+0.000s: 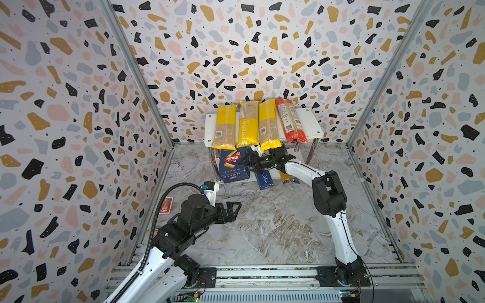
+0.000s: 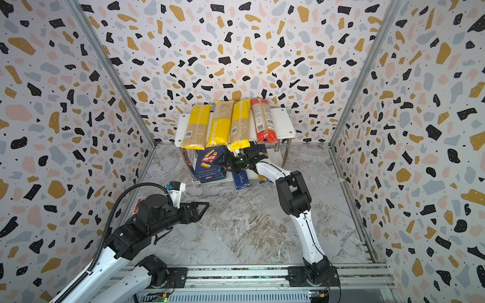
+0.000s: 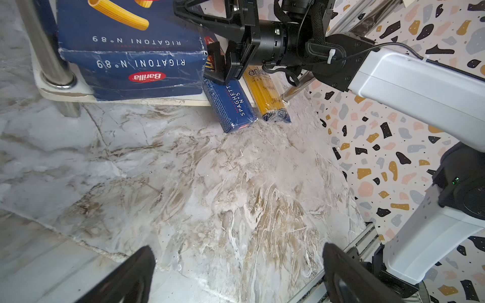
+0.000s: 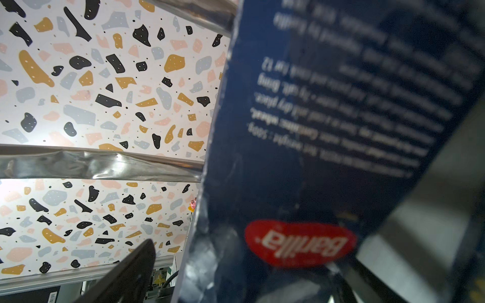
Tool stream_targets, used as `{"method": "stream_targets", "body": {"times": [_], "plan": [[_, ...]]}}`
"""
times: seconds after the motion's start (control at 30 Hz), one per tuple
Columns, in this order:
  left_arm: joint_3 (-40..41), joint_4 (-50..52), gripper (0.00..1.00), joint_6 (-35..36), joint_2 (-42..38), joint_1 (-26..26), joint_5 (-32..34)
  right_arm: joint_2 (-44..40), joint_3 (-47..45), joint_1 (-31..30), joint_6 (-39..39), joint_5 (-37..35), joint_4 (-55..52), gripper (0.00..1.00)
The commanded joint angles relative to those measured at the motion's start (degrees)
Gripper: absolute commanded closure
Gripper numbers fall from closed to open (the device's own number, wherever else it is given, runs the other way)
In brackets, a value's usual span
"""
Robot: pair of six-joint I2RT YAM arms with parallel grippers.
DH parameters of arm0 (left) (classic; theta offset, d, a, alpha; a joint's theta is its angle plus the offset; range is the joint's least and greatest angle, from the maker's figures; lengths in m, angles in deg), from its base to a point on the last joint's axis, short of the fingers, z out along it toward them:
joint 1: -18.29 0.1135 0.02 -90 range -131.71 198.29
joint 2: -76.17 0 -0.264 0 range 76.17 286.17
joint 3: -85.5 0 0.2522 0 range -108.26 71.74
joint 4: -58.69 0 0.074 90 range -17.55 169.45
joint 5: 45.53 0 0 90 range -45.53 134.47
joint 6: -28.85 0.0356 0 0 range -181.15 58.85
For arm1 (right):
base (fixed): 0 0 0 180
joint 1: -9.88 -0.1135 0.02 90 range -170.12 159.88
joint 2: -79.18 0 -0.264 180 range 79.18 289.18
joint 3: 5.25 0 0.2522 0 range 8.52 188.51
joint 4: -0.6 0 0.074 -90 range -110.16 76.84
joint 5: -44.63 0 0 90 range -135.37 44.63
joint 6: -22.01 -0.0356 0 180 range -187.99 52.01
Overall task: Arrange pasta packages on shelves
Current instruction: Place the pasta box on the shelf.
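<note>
Packs on the shelves, both grippers open
Your right gripper sits with jaws apart against the wide Barilla box on the shelves' lower board. The left gripper, also spread, hangs well in front. Lifting may snag the overhanging yellow bag just above.

My pincer gapes wide over marble. Ahead: rigatoni box on btm shelf; spaghetti box & ankara bag alongside, ends overhanging. R gripper spread by the boxes.
</note>
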State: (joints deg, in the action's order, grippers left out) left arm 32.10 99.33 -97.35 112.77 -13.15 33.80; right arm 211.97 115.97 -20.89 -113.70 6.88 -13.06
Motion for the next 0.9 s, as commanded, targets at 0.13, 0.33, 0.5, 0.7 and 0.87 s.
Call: {"method": "stream_targets", "body": {"times": [0.13,0.33,0.5,0.7,0.87], "plan": [[0.78,-1.63,0.01,0.43,-0.67,0.50,-1.68,-5.17,2.63,0.65,7.92,-6.21,-12.00,0.01],[1.14,-2.59,0.01,0.35,-0.17,0.50,-2.59,-6.12,3.28,0.09,11.28,-8.19,-17.39,0.01],[1.13,-2.62,0.00,0.30,-0.18,0.50,-2.67,-9.47,-1.41,-0.02,12.40,-9.51,-16.42,0.01],[0.94,-3.27,0.00,0.37,0.49,0.50,-3.21,-12.86,-3.35,-0.26,16.97,-16.09,-21.04,0.01],[0.94,-4.01,0.01,-0.05,0.77,0.50,-3.82,-15.04,-4.30,-2.39,21.63,-24.03,-25.95,0.01]]}}
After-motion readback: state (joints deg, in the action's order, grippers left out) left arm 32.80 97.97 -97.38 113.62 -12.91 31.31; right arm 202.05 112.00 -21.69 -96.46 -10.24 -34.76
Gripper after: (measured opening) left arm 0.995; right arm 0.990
